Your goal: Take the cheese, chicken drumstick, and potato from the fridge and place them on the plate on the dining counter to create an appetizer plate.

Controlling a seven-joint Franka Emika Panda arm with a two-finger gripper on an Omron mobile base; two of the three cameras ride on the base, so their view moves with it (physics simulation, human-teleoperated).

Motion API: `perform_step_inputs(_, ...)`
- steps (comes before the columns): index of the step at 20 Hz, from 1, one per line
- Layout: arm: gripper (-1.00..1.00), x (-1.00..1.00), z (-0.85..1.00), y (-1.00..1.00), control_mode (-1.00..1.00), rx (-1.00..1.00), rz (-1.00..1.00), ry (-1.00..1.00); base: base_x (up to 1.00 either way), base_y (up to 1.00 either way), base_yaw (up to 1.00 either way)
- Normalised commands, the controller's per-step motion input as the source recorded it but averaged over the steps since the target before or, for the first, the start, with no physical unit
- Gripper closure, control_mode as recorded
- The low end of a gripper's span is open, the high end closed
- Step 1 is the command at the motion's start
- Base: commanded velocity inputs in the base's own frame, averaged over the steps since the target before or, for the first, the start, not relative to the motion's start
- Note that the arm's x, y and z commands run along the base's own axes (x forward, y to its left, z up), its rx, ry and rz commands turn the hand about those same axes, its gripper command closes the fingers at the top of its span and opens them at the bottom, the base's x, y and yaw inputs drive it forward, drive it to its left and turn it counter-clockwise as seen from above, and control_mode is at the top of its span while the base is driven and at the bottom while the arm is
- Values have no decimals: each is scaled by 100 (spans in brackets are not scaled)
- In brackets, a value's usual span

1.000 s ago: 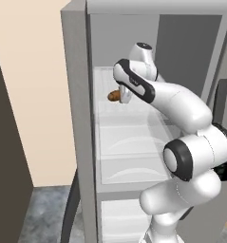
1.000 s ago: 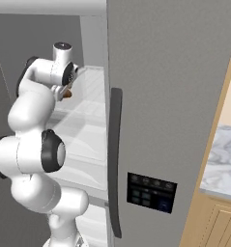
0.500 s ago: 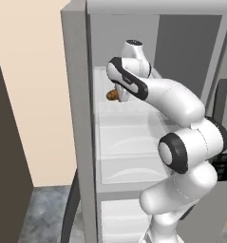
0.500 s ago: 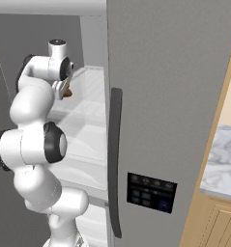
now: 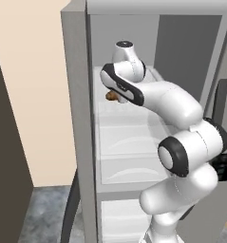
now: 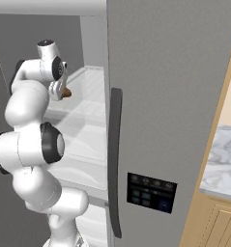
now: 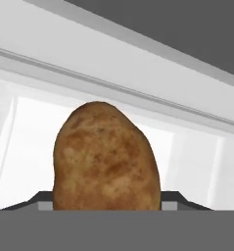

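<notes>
A: We have the potato (image 7: 106,157) right in front of the hand, lying on a white shelf (image 5: 129,114) inside the fridge (image 5: 77,118). How will it handle?

B: We judge it firm and fairly light, with a dry, rounded skin that could roll or squirt out of a loose pinch. We would take it across its waist, the 2 fingers on opposite flanks.

A: And its long axis?

B: In the hand view it runs up and down the picture, blunt end near us, narrower end away toward the back wall. That view rolls with the hand, so we cannot give the room direction.

A: The gripper (image 7: 107,208)?

B: Its tips flank the potato's base, but we cannot tell whether they press on it or stand apart.
</notes>
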Motion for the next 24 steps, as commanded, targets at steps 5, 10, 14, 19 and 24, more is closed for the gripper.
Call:
perform_step_inputs(5, 100, -21, -18, -25, -100, 0, 0, -10, 0, 0, 0)
perform_step_inputs(10, 100, -34, 0, -38, -100, 0, 0, -3, 0, 0, 0)
perform_step_inputs(14, 100, -53, 0, -34, -100, 0, -2, 0, 0, 0, 0)
perform_step_inputs(19, 100, -76, 6, -21, -100, 0, -5, 0, 0, 0, 0)
perform_step_inputs(24, 100, -93, 16, -27, -100, 0, -5, 0, 0, 0, 0)
